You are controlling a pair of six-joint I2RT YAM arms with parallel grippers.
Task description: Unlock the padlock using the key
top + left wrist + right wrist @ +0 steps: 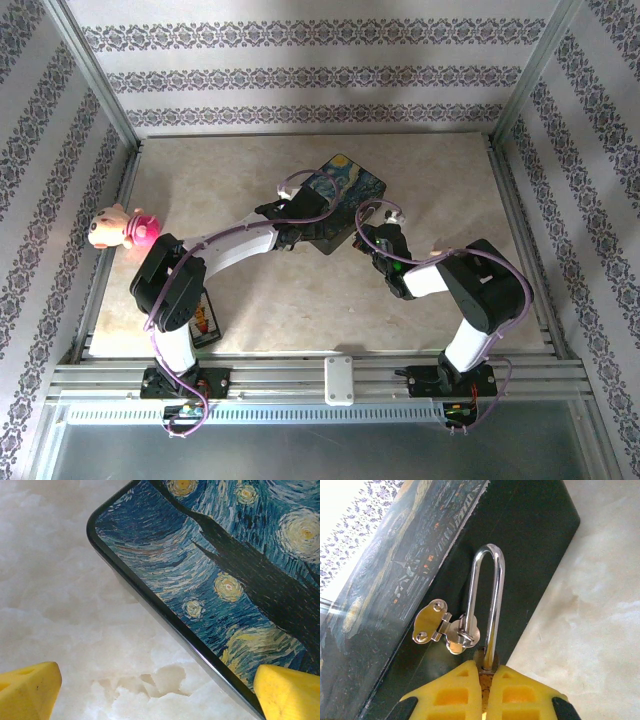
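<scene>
1. The padlock (494, 615) is tiny. On my right wrist feed I see a thin, shiny silver shackle bent into a long narrow loop. Only a sliver of brass-coloured body shows at its foot.
2. The shackle passes through the eye of a small silver latch (439, 626). The latch is fixed to the dark side wall of the box (395, 580), whose lid carries a swirling blue and yellow night-sky painting.
3. The right gripper (485, 669) has its two yellow fingers (455, 692) pressed almost together around the padlock body, which I read as clamped on the padlock.
4. The body sits right between the fingertips. The shackle sticks out straight ahead of them and lies along the box wall.
5. The latch is just ahead of the finger on the lid side and touches the shackle. The pale marbled table (590, 605) lies off to the other finger's side.
6. The left gripper (157, 695) is spread wide. One yellow fingertip is over bare table and the other over the edge of the lid. A rounded corner of the box lies ahead of it, between the lines of the two fingers.
7. On the overhead camera both grippers are at the near side of the box. The padlock is too small for me to make out there.
</scene>
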